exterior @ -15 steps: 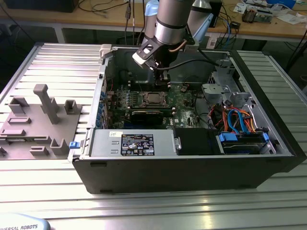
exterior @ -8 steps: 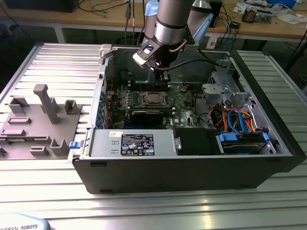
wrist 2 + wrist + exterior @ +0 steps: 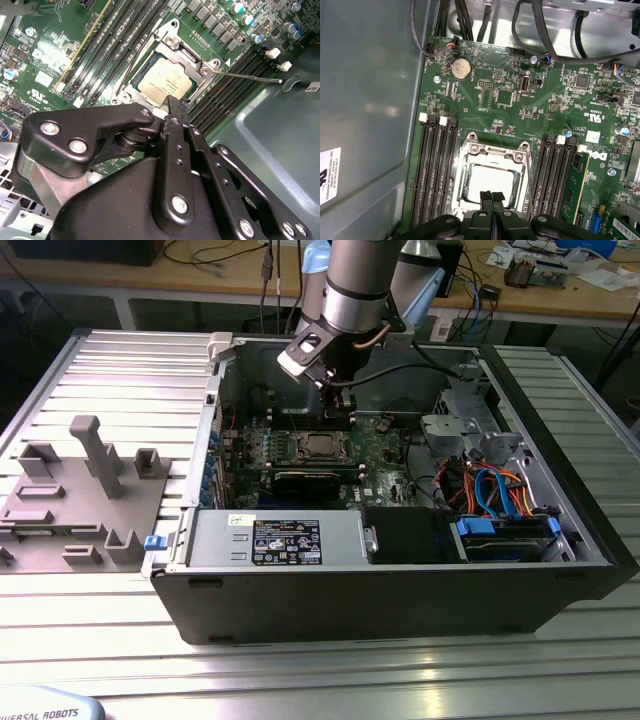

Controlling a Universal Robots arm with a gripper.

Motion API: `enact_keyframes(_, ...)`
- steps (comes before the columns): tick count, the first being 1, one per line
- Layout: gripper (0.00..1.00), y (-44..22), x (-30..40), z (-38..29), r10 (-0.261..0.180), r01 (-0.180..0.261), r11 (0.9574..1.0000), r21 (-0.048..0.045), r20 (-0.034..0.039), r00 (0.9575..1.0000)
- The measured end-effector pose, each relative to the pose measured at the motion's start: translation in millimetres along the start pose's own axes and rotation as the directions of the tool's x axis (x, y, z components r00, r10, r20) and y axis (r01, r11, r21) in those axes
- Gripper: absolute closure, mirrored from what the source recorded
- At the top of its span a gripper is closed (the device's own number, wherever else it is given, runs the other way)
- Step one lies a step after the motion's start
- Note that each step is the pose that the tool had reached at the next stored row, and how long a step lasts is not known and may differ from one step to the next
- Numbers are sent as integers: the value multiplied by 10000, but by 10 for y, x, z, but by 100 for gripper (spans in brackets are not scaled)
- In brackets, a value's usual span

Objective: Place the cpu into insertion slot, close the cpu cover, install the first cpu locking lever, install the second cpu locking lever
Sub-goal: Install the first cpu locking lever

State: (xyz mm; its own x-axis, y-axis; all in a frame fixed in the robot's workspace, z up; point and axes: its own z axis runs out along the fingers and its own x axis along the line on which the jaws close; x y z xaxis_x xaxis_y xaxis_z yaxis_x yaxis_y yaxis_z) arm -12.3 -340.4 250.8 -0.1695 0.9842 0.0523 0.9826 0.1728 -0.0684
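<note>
- Inside the open computer case [image 3: 400, 580], which lies on its side on the ribbed tabletop [image 3: 300, 670], the gripper [image 3: 338, 412] hangs just above the processor socket of the green motherboard [image 3: 510, 95].
- Its jaws are pressed together with nothing between them. In both wrist views their tips sit over one edge of the socket, close to the chip.
- The cpu [image 3: 487, 177] lies flat in the insertion slot, so the first step looks done.
- The cpu cover [image 3: 495, 151] appears lowered, its silvery frame running round the chip on all sides. The second step looks done too, though the pictures cannot confirm that the plate is pressed fully home.
- In the second wrist view a thin locking lever [image 3: 250, 77] juts out from a corner of the socket toward the case wall, apart from the frame and not tucked under a catch. At least one lever therefore seems left to install.
- Whether the other lever is latched cannot be told.
- The chip is a small flat square with a pale silvery-grey top. It sits level and square to the frame's opening, with rows of dark memory slots [image 3: 437, 170] on either side of the socket.
</note>
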Motion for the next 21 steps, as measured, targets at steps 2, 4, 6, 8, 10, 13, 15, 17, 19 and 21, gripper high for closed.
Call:
enact_keyframes(2, 89, 0, 0, 0, -42, 42, 10000, 3, 3, 10000)
enact_keyframes(4, 89, 0, 0, 0, -67, 67, 10000, 4, 5, 10000)
enact_keyframes(6, 89, 0, 0, 0, -88, 88, 10000, 5, 7, 10000)
enact_keyframes(8, 89, 0, 0, 0, -105, 105, 9999, 6, 7, 9999)
enact_keyframes(10, 89, 0, 0, 0, -120, 120, 9999, 7, 8, 9999)
enact_keyframes(13, 89, 0, 0, 0, -135, 135, 9999, 7, 10, 9999)
enact_keyframes(15, 89, 0, 0, 0, -144, 144, 9999, 8, 10, 9999)
enact_keyframes(17, 89, 0, 0, 0, -161, 161, 9999, 9, 11, 9999)
enact_keyframes(19, 89, 0, 0, 0, -184, 184, 9998, 10, 13, 9998)
enact_keyframes(21, 89, 0, 0, 0, -207, 207, 9998, 11, 14, 9998)
